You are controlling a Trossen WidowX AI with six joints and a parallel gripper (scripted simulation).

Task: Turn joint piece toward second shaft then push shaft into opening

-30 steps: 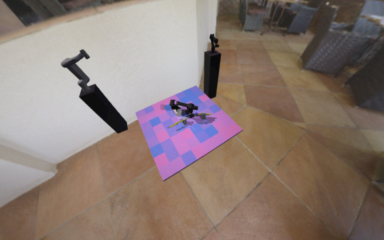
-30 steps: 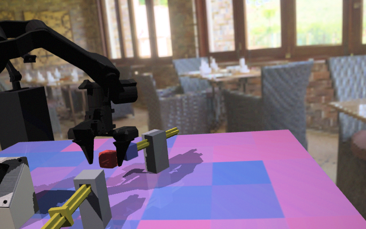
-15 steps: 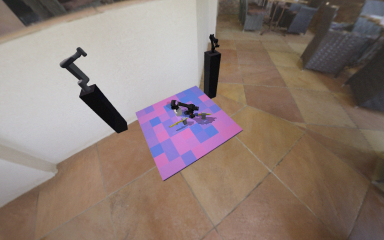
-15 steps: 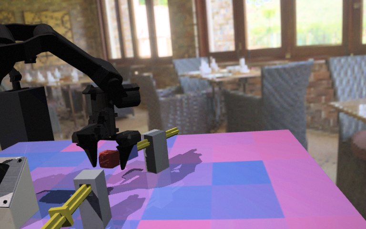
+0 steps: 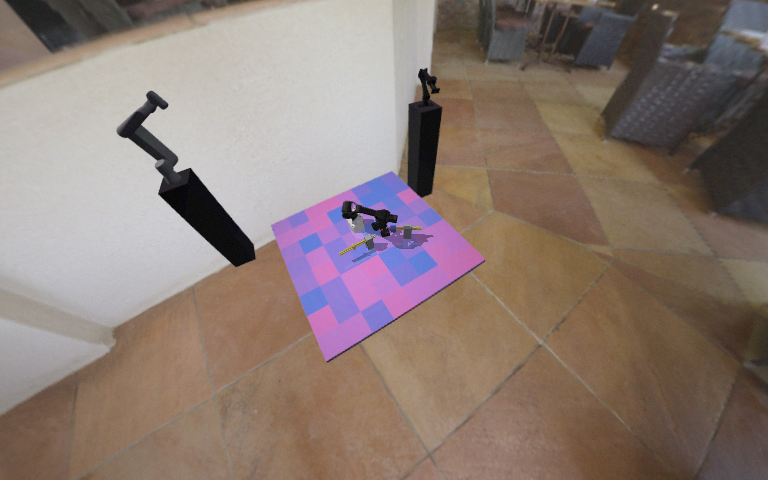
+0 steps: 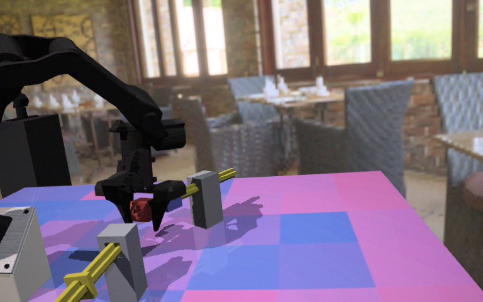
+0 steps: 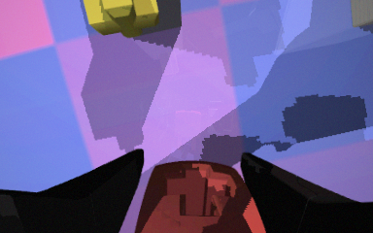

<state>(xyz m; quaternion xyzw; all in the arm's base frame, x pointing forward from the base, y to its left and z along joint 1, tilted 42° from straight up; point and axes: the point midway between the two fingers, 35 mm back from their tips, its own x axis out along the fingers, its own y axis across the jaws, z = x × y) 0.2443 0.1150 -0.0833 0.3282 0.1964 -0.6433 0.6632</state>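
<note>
The red joint piece point(image 6: 141, 209) point(image 7: 194, 189) hangs on a blue hinge part point(image 6: 174, 204) at the end of the fixed yellow shaft point(image 6: 227, 174) point(image 5: 417, 228), held by a grey block point(image 6: 211, 202) point(image 5: 407, 232). My gripper point(image 6: 142, 225) point(image 7: 192, 157) points down with its fingers on either side of the red piece. It is open; a narrow gap shows at the left finger in the wrist view. The second yellow shaft point(image 6: 103, 262) point(image 5: 351, 249) point(image 7: 121, 15) passes through the nearer block point(image 6: 137, 256) point(image 5: 369, 243), its end short of the red piece. The exact opening direction is hard to tell.
A pale box with a metal plate point(image 6: 21, 241) stands at the left in the exterior view. The second shaft has a square yellow collar point(image 6: 80, 279). The shafts and blocks stand over a patchwork table top point(image 5: 362, 288). Black pedestals point(image 5: 424, 147) with arms stand beyond it.
</note>
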